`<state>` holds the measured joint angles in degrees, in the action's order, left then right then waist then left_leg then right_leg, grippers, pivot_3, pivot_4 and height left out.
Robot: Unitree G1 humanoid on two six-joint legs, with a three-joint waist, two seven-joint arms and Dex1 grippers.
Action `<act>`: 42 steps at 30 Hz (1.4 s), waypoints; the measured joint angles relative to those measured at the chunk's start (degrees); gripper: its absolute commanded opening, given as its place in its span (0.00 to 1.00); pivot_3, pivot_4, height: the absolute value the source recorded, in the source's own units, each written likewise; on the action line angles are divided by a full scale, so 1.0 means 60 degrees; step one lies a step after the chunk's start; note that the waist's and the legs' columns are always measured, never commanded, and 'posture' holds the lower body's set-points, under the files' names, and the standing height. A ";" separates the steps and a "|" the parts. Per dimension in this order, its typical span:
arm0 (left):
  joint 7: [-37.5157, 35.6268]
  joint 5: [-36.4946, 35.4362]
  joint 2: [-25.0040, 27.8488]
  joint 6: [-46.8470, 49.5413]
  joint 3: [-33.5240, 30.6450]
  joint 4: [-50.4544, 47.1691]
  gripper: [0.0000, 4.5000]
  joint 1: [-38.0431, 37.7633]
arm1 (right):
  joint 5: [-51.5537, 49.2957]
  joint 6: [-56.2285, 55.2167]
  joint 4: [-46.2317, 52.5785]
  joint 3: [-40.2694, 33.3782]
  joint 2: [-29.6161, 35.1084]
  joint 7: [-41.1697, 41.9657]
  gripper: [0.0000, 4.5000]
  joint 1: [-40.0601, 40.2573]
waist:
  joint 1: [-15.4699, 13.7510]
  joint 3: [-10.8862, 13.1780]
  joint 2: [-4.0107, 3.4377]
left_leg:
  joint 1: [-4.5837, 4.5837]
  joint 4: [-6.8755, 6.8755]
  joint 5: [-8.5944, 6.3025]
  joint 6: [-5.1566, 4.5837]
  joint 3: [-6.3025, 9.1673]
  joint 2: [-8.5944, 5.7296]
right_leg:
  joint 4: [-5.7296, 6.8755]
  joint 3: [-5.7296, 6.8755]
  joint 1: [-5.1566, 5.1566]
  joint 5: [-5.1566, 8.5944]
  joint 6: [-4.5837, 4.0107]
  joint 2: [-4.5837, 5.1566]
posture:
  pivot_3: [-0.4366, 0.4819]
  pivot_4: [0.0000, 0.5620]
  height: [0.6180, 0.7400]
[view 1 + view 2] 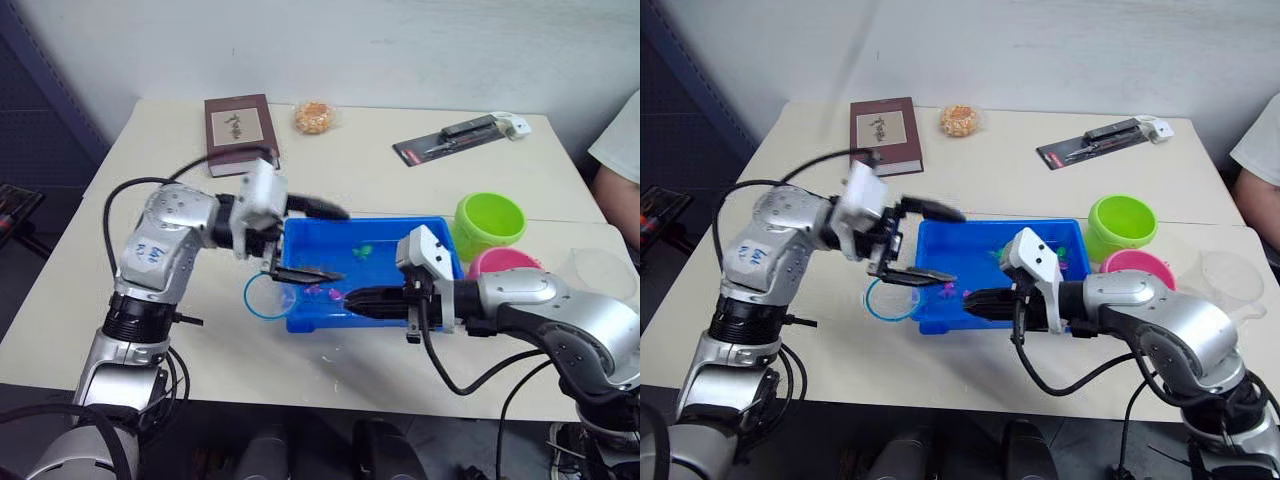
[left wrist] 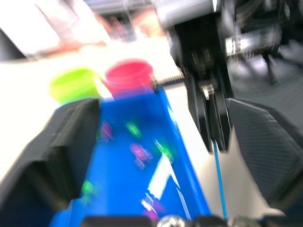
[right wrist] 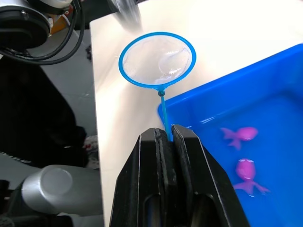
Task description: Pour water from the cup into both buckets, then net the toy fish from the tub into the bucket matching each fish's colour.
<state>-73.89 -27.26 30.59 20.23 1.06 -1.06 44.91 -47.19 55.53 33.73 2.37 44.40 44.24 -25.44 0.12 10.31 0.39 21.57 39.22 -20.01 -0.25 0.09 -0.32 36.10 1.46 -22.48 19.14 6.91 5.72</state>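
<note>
The right gripper (image 3: 165,135) is reaching across the near rim of the shallow rectangular bright blue plastic tub (image 1: 385,232), its two black fingers (image 3: 189,156) pressed together on the thin handle of the small round net with a blue hoop and pale mesh (image 3: 157,59). The hoop is held outside the tub, just beside its left end, well above the pale desk (image 1: 400,180). The left gripper (image 1: 310,240) is hanging over the tub's left end with its fingers (image 1: 320,208) spread wide apart, holding nothing, one finger above the far rim and the other near the hoop.

Tiny plastic toy fish are sitting inside the tub: two pink ones (image 3: 242,134) near the right gripper's fingers and a green one (image 1: 365,250) toward the middle. The lime green round plastic bucket (image 1: 490,222) is standing just beside the tub's right end, and the pink round plastic bucket (image 1: 503,262) is sitting nearer the robot, close beside the green one. The wide clear plastic cup (image 1: 603,272) is resting at the desk's right edge, beyond the pink bucket.

At the far side of the desk a dark red book (image 1: 240,130), an orange snack in clear wrap (image 1: 314,116) and a carded tool pack (image 1: 455,138) are lying well apart from the tub. A person's white sleeve (image 1: 620,135) is showing at the right edge
</note>
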 measured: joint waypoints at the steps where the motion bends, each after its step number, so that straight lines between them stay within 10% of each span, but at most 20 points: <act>1: 0.0006 -0.0157 0.0235 0.0081 -0.0268 0.0012 0.99 -0.0070 | -0.0041 -0.0045 0.0010 -0.0324 0.0141 0.0034 0.00 0.0171 | 0.0005 0.0000 0.0000 | 0.0000 -0.0002 0.0000 0.0001 0.0000 0.0001 | 0.0000 0.0002 0.0000 0.0000 0.0000 -0.0001 | 0.48 0.27 0.99; 11: 0.0356 -0.0728 0.2408 0.0749 -0.2259 0.0679 0.99 -0.1665 | 0.0414 -0.0383 0.0042 -0.3552 0.1987 0.0160 0.00 0.3104 | -0.0029 -0.0002 -0.0003 | -0.0013 -0.0010 -0.0002 -0.0003 -0.0021 -0.0005 | -0.0002 0.0009 0.0006 -0.0001 0.0001 0.0005 | 0.48 0.27 0.99; 18: 0.0670 -0.0471 0.2086 0.0463 -0.2035 0.0243 0.99 -0.3402 | 0.1036 -0.0234 -0.0193 -0.4238 0.2271 -0.0191 0.00 0.3935 | -0.0030 0.0000 0.0001 | -0.0021 -0.0004 0.0001 -0.0005 -0.0030 0.0003 | 0.0012 -0.0052 0.0008 -0.0006 0.0009 0.0039 | 0.48 0.27 0.99; 32: 0.1245 -0.0486 0.1459 0.0470 -0.1459 -0.0187 0.99 -0.3186 | -0.0863 0.5803 -0.0903 -0.4748 -0.0662 -0.4241 0.00 0.1605 | -0.0005 -0.0007 0.0006 | -0.0019 -0.0010 0.0004 0.0002 -0.0042 -0.0001 | 0.0031 -0.0042 -0.0013 -0.0007 0.0008 0.0043 | 0.48 0.27 0.99; 42: 0.1253 -0.0485 0.1421 0.0475 -0.1296 -0.0213 0.99 -0.3180 | -0.2073 0.6116 -0.1814 -0.5151 -0.1191 -0.6561 0.00 0.1011 | -0.0007 -0.0007 0.0006 | -0.0019 -0.0011 0.0004 0.0000 -0.0051 -0.0001 | 0.0033 -0.0051 -0.0016 -0.0007 0.0008 0.0031 | 0.48 0.27 0.99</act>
<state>-66.38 -30.17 39.12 23.08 -6.72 -2.34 25.83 -59.63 92.22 22.85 -28.54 37.25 4.87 -19.38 0.08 10.27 0.43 21.46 39.15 -19.98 -0.25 -0.22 -0.32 36.29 1.16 -22.57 19.10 6.96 5.90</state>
